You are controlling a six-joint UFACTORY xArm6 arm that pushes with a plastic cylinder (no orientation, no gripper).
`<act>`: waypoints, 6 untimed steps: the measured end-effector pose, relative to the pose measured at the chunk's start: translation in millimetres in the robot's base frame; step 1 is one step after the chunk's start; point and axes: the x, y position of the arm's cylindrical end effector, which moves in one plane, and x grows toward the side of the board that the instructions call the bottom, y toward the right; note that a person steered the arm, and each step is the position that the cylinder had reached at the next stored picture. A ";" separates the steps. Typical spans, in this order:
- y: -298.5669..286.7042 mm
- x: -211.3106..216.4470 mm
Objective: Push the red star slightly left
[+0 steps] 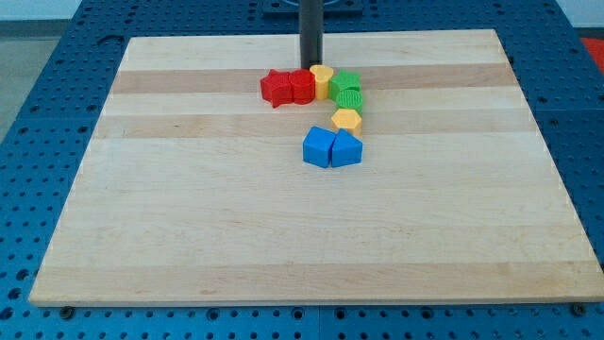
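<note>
The red star (275, 88) lies near the view's top centre of the wooden board (189, 227). A second red block (302, 86) touches its right side. My tip (310, 66) is just above that second red block, at its top edge, and to the upper right of the star. A yellow block (322, 79) sits right of the red block, below and right of the tip.
Two green blocks (344, 80) (348, 97) stand right of the yellow one. A yellow hexagon (346, 120) lies below them. Two blue blocks (318, 147) (346, 149) sit side by side under it. A blue perforated table (57, 76) surrounds the board.
</note>
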 end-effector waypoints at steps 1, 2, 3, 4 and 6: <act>-30.1 5.4; -51.1 12.8; -64.1 25.5; -78.7 28.5; -132.7 28.4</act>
